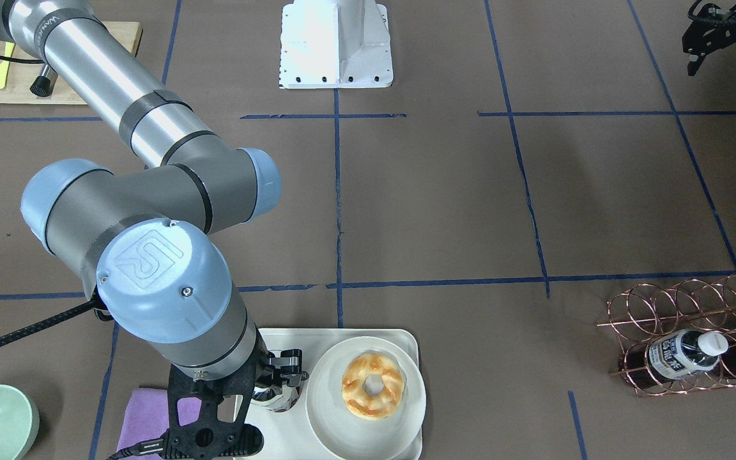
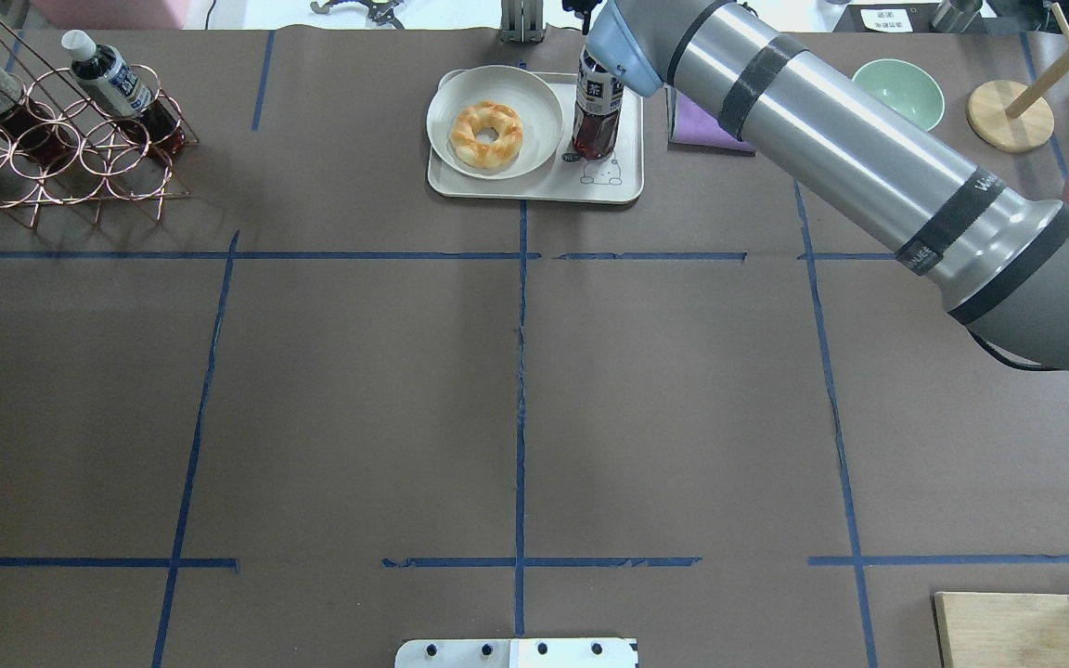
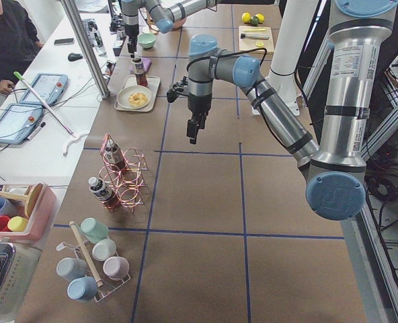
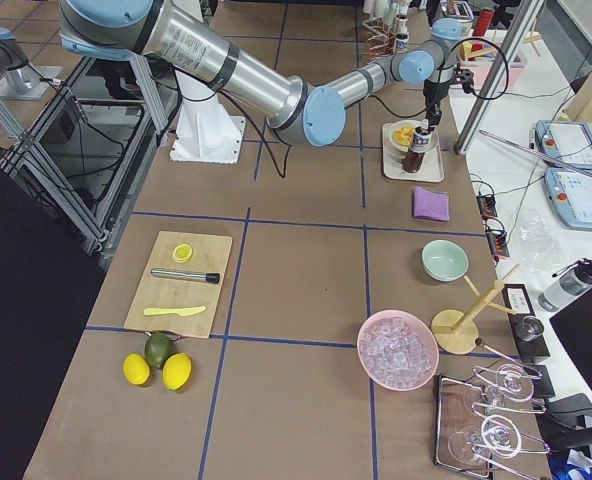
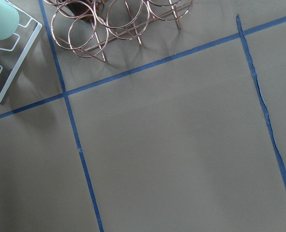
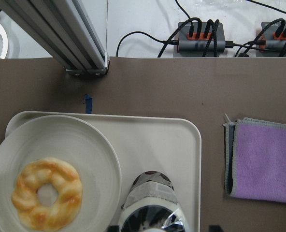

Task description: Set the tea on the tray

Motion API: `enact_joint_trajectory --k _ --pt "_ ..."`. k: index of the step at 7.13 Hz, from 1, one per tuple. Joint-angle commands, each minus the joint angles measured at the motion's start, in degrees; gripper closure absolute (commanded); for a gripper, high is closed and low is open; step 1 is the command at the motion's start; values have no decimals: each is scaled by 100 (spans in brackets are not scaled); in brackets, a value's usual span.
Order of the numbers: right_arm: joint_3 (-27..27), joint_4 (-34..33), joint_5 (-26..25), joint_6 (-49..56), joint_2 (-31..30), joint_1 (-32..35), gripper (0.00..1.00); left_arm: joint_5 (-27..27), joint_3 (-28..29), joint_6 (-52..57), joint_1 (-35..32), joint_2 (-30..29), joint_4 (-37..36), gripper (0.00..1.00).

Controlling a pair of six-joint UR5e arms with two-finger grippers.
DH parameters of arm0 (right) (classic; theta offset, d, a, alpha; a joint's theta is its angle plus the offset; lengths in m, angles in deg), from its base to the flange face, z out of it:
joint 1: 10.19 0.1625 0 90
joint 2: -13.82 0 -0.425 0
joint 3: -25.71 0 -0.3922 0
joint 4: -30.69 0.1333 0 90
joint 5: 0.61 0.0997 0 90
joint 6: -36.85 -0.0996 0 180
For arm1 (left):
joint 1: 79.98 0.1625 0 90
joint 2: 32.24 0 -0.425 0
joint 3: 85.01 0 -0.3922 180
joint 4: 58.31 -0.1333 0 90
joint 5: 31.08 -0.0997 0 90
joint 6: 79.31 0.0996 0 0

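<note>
The tea (image 2: 596,111) is a clear bottle of dark liquid with a white-and-dark label. It stands upright on the cream tray (image 2: 534,186), on the tray's right part beside the cartoon animal. In the right wrist view the tea (image 6: 151,203) sits between the jaws, with gaps on both sides. My right gripper (image 1: 278,386) is open around the bottle's upper part. My left gripper (image 1: 729,61) hangs open and empty over bare table, far from the tray.
A round white plate (image 2: 534,102) with a donut (image 2: 488,134) fills the tray's left part. A purple cloth (image 2: 697,125) and a green bowl (image 2: 901,93) lie to the right. A copper rack (image 2: 61,139) at far left holds two more bottles.
</note>
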Motion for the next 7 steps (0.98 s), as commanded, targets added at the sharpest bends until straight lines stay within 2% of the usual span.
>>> enact_joint_trajectory --k 1,2,3,4,5,7 --pt "36 12 0 10 -5 7 0 0 2 0 6 -7 0 0" --pt "63 12 9 10 12 7 0 0 10 0 7 1 0 0" --pt "367 -49 61 -16 4 7 0 0 10 0 7 1 0 0" --pt "1093 -537 218 -78 -162 7 0 0 10 -9 7 1 0 0" --pt "2275 -1377 255 -69 -572 7 0 0 10 -9 7 1 0 0" --pt "4867 -2191 246 9 -2238 24 0 0 19 -9 -2 1 0 0"
